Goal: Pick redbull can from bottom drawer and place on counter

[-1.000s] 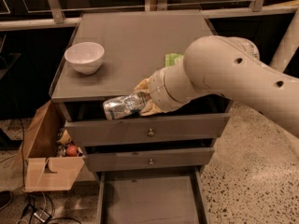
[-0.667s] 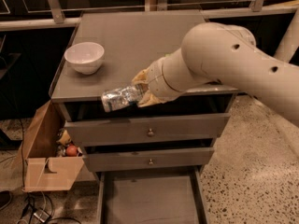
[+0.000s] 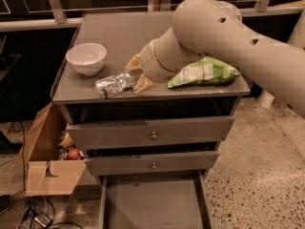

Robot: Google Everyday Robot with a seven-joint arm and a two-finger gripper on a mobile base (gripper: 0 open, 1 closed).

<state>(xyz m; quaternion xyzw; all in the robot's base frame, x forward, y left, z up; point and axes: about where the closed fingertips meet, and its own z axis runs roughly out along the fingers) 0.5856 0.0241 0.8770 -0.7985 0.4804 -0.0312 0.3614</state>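
Note:
The redbull can [image 3: 113, 85], shiny silver, lies on its side at the front edge of the counter [image 3: 119, 32]; whether it rests on the top or hangs just above it I cannot tell. My gripper [image 3: 137, 75] is shut on the can's right end, with tan fingers [image 3: 144, 84] above and below it. The big cream arm reaches in from the right over the counter. The bottom drawer [image 3: 152, 204] is pulled open below and its grey tray shows nothing inside.
A white bowl [image 3: 86, 57] stands on the counter's left side, just behind the can. A green snack bag [image 3: 202, 73] lies on the counter's right front. Two upper knobbed drawers [image 3: 153, 135] are slightly open. A cardboard box [image 3: 47, 168] with small items sits on the floor at left.
The arm has lifted the can from in front of the top drawer up to the counter's front edge. The green bag is now uncovered.

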